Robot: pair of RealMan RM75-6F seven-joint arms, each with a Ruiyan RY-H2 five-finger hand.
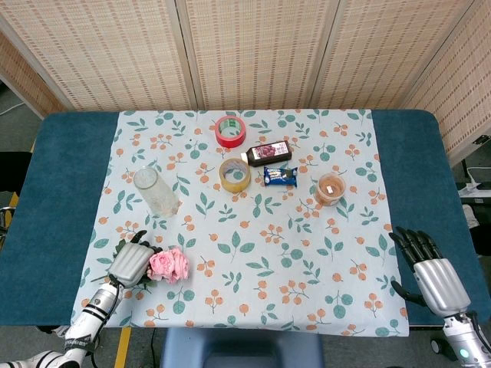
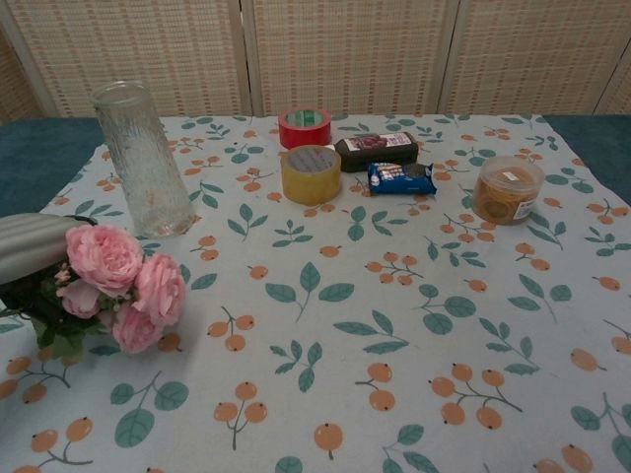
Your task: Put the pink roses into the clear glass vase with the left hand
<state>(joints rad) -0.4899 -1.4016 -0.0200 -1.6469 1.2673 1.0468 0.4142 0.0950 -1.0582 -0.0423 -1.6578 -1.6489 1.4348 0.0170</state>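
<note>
My left hand grips the stems of the pink roses at the near left of the table. In the chest view the roses rest on the cloth, with my left hand behind the blooms. The clear glass vase stands upright a short way beyond them, and it rises at the upper left in the chest view, vase. My right hand is held above the near right corner, fingers spread, holding nothing.
On the floral tablecloth farther back lie a red tape roll, a yellow tape roll, a dark bottle on its side, a blue snack packet and a round lidded tub.
</note>
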